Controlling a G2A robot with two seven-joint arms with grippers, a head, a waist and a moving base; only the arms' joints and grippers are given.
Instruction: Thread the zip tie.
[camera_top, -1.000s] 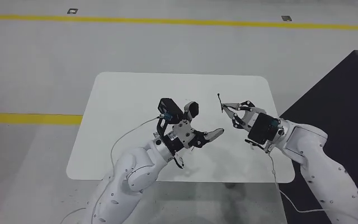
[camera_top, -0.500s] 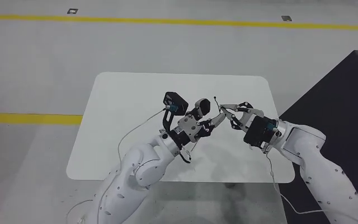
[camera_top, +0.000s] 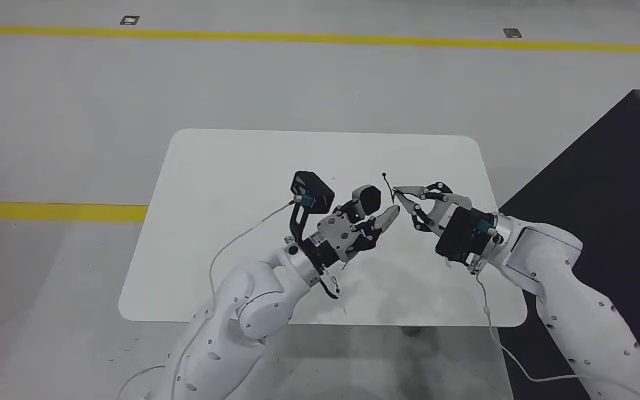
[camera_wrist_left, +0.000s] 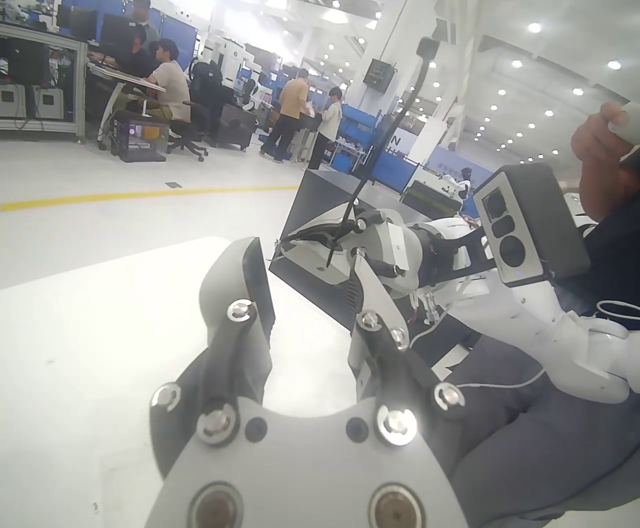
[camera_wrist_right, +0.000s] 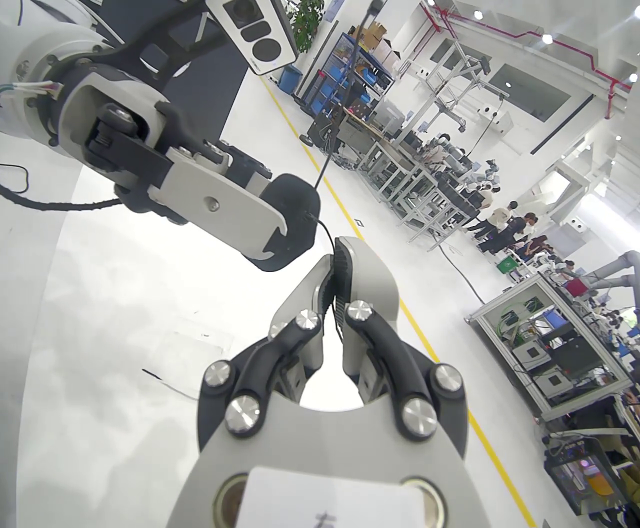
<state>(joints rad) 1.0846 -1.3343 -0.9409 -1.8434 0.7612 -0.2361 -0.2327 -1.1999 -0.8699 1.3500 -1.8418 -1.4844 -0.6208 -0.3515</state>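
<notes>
Pinching the black zip tie (camera_wrist_left: 428, 48) upright, right pincer (camera_wrist_right: 336, 260) just beside partly open left pincer (camera_wrist_left: 305, 260), above the white table (camera_top: 230, 200).

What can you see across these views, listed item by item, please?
table: one, white, under both arms
zip tie: one, black, held above the table, head up
strip: one, dark and thin, lying on the table
panel: one, black, right of the table
floor lines: two, yellow, beyond and beside the table
left arm: one, white, jaws open beside the zip tie
right arm: one, white, jaws shut on the zip tie
</notes>
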